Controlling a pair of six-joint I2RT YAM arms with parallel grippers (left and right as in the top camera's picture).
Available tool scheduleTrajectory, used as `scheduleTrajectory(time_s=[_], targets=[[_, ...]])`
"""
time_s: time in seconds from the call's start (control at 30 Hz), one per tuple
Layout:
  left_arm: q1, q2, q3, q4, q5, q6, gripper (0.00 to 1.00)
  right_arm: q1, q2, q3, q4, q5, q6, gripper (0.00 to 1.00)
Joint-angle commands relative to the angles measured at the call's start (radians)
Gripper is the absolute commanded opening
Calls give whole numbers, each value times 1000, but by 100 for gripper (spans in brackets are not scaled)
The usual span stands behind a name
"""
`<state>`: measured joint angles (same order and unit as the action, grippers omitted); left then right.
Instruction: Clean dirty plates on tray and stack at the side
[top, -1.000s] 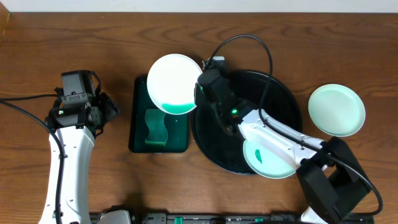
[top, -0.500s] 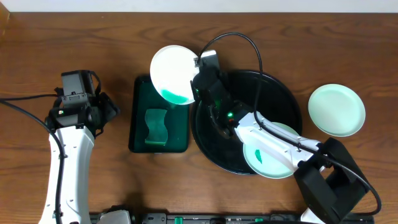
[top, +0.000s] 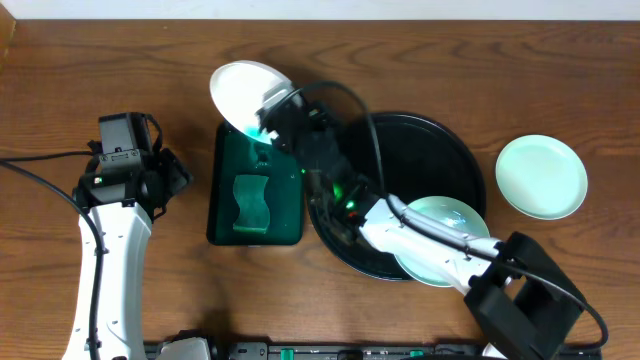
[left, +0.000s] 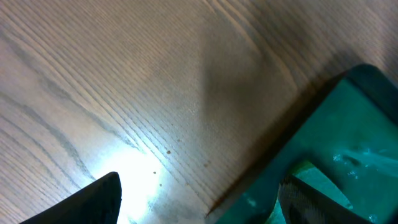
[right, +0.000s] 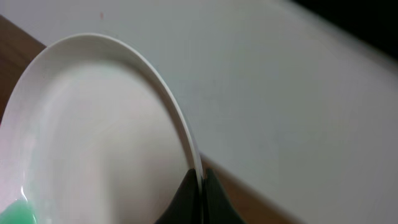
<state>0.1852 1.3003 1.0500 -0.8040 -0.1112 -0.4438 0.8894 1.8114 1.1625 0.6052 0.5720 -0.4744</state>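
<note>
My right gripper (top: 272, 108) is shut on the rim of a white dirty plate (top: 242, 92). It holds the plate tilted above the far end of the small green tray (top: 288, 215), with green reflected at the plate's low edge. The right wrist view shows the plate's inner face and its rim pinched at my right gripper (right: 199, 177). A pale mint plate (top: 445, 245) lies at the near side of the round black tray (top: 440, 150). Another mint plate (top: 541, 177) rests on the table to the right. My left gripper (top: 168, 176) stands open left of the green tray, holding nothing.
A green sponge (top: 250, 204) lies in the rectangular green tray. In the left wrist view my left gripper (left: 202, 208) hovers over bare wood, the green tray's corner (left: 348, 118) at its right finger. The right arm's cable arcs over the black tray.
The right gripper has carried the plate left and toward the table's far edge, tilting it more steeply over the green tray. The left arm has not moved.
</note>
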Motion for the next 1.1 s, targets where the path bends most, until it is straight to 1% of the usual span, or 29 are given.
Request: scheduleTrajectory(time_s=[0.0, 0.13, 0.33, 0.5, 1.07], targets=[[4, -7, 15, -3, -6, 5, 81, 36, 2, 15, 72, 56, -312, 1], [4, -7, 15, -3, -6, 5, 81, 77, 2, 15, 127, 60, -497, 1], [4, -7, 15, -3, -6, 5, 81, 123, 2, 15, 148, 59, -624, 1], [4, -7, 15, -3, -6, 5, 81, 147, 2, 15, 147, 59, -635, 1], [4, -7, 15, -3, -6, 5, 81, 146, 2, 15, 166, 83, -634, 1]])
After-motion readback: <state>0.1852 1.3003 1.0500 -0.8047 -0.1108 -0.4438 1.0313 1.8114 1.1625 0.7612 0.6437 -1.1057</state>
